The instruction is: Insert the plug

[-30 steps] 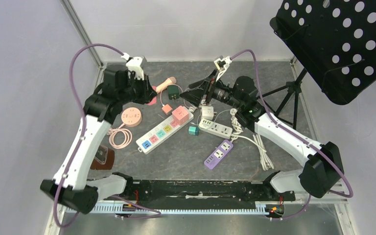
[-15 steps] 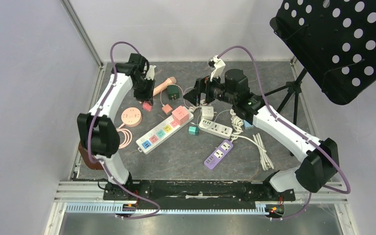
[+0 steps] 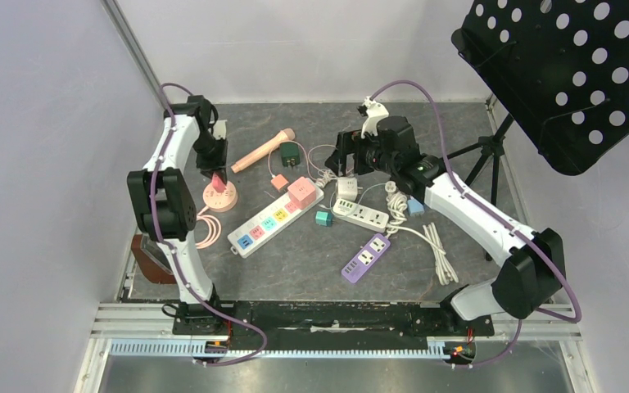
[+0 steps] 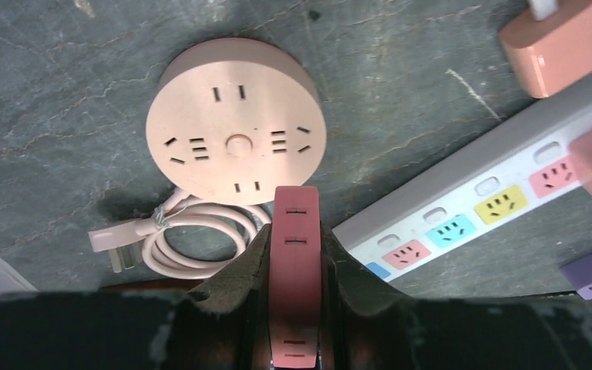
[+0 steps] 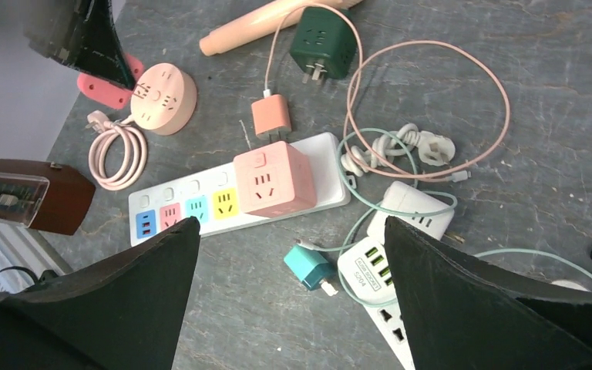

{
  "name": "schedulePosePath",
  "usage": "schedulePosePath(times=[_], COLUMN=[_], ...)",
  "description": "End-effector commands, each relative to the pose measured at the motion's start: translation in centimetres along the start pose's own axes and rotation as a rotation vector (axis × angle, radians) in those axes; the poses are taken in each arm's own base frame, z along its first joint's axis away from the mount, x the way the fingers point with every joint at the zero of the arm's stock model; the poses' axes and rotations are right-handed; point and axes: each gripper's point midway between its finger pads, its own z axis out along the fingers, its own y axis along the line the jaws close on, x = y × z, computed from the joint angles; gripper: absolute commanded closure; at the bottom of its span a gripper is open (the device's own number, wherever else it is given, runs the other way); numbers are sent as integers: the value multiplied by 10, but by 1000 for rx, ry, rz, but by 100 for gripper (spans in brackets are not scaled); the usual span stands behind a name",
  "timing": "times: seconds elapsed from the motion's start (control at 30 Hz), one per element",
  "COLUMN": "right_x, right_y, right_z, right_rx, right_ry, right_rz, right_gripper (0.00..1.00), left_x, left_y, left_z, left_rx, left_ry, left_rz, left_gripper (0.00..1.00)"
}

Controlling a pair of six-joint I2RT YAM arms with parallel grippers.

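Note:
My left gripper (image 4: 297, 231) is shut on a flat red plug (image 4: 297, 208), which sticks out forward between the two black fingers. Just beyond its tip lies a round pink socket (image 4: 235, 119) with its coiled pink cord (image 4: 193, 243). From above, the left gripper (image 3: 216, 170) hangs the plug (image 3: 218, 182) over the far edge of that socket (image 3: 223, 200); I cannot tell if they touch. The right gripper (image 5: 293, 247) is wide open and empty above the table's middle, behind a teal charger (image 5: 308, 266). In the top view it (image 3: 340, 155) sits behind the white strips.
A long white strip with coloured sockets (image 3: 272, 219) carries a pink cube (image 3: 301, 190). Nearby lie a white power strip (image 3: 362, 215), a purple strip (image 3: 366, 257), a green cube (image 3: 291, 153), a beige handle (image 3: 262, 150) and loose cables. A brown metronome (image 3: 149, 258) stands left; a music stand (image 3: 573, 74) looms right.
The left arm has swung to the left and lowered, carrying the red plug down over the round pink socket. The right gripper has drawn back slightly toward the right and stays open.

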Motion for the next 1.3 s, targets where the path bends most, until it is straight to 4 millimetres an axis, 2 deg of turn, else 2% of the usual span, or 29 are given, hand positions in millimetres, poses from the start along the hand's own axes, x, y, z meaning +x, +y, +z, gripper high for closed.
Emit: schedulePosePath(times=[0.0, 0.2, 0.3, 0.4, 0.57, 0.77, 1.27], right_x=[3, 0, 1, 0, -13, -10, -5], right_y=[-10, -1, 0, 2, 25, 24, 22], right_z=[2, 4, 5, 7, 7, 10, 11], right_rx=[36, -25, -29, -44, -161, -157, -155], right_ry=[2, -14, -14, -19, -50, -46, -40], right_rz=[19, 7, 16, 25, 32, 47, 47], right_gripper=[10, 10, 10, 10, 11, 12, 12], left_x=[6, 2, 5, 1, 2, 5, -7], left_y=[12, 16, 25, 22, 21, 23, 23], left_z=[6, 13, 21, 28, 37, 45, 21], left_rx=[-38, -42, -81, -57, -44, -53, -73], left_ry=[51, 28, 47, 41, 69, 89, -2], left_rz=[28, 10, 3, -7, -13, -20, -33], left_gripper=[98, 98, 98, 98, 98, 98, 98])
